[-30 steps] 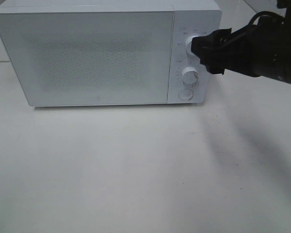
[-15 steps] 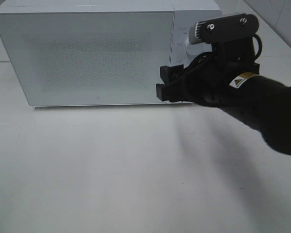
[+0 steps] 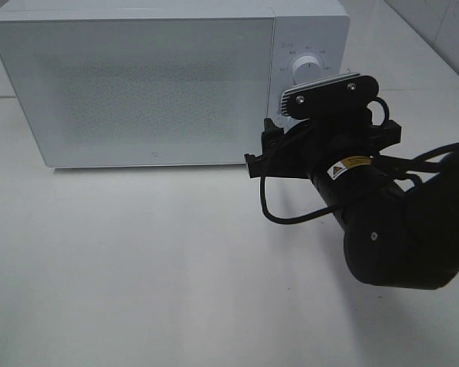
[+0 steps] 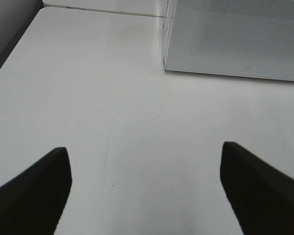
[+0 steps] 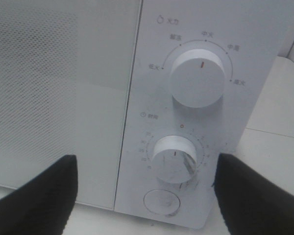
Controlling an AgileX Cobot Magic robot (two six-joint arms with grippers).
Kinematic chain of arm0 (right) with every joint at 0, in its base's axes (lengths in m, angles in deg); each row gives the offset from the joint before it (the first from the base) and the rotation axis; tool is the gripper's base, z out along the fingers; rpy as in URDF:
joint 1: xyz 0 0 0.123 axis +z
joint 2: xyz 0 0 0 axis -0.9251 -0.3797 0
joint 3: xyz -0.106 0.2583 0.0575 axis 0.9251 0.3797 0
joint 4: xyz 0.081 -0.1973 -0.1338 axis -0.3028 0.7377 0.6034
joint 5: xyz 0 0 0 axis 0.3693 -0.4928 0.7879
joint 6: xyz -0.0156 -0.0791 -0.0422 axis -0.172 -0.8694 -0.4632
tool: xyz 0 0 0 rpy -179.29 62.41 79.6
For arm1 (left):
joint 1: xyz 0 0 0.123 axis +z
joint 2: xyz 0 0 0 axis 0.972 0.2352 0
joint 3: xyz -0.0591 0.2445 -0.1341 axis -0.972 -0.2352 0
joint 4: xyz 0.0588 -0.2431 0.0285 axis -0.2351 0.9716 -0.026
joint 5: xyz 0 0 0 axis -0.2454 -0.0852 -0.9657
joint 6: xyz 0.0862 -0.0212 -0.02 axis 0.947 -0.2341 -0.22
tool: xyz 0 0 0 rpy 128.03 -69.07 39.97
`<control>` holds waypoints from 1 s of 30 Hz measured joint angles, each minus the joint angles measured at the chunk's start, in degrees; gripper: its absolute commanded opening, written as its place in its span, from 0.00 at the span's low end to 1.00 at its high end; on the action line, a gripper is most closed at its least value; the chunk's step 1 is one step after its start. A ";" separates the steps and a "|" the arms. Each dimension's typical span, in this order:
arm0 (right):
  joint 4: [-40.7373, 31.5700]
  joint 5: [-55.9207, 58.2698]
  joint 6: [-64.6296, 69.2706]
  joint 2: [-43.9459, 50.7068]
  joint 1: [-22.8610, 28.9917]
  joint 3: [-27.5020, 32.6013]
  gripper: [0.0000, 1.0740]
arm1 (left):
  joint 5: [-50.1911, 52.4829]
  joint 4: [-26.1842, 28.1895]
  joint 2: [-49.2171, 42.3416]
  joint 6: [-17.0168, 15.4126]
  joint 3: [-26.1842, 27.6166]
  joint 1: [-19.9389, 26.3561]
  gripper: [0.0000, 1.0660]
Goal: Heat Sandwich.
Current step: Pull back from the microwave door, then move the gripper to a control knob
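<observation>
The sandwich is out of view. A white microwave (image 3: 138, 84) stands at the back of the table with its door (image 5: 54, 98) closed. My right gripper (image 3: 262, 149) hovers open just in front of the lower part of the control panel, touching nothing. In the right wrist view its open fingers (image 5: 34, 200) frame the lower dial (image 5: 175, 159) and the round button (image 5: 161, 201), with the upper dial (image 5: 197, 79) above them. My left gripper (image 4: 146, 191) is open and empty over bare table, near the microwave's left corner (image 4: 235, 39).
The white table (image 3: 138, 267) spreads out in front of the microwave. My right arm's black body (image 3: 398, 229) and its cable fill the right side. The table's left edge (image 4: 14, 44) shows in the left wrist view.
My right arm has swung down from the upper dial and pulled back toward the front, now facing the lower panel. Both grippers stayed open.
</observation>
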 measured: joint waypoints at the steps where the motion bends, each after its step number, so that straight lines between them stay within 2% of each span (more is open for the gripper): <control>1: -1.03 -0.29 0.17 -0.80 0.00 -0.74 0.71 | 0.00 0.00 0.00 0.00 0.00 0.00 0.72; 3: -3.55 -0.86 1.89 -2.86 0.00 -3.21 0.71 | 0.00 0.00 0.00 0.00 0.00 0.00 0.72; 11: -4.24 -1.09 4.93 -6.47 -0.69 -8.02 0.71 | 0.00 0.00 0.00 0.00 0.00 0.00 0.72; 21: -3.95 -1.09 7.05 -11.17 -4.70 -8.94 0.67 | 0.00 0.00 0.00 0.00 0.00 0.00 0.72; 30: 0.97 -1.03 7.10 -13.29 -5.79 -9.11 0.65 | 0.00 0.00 -0.06 0.00 0.00 0.00 0.72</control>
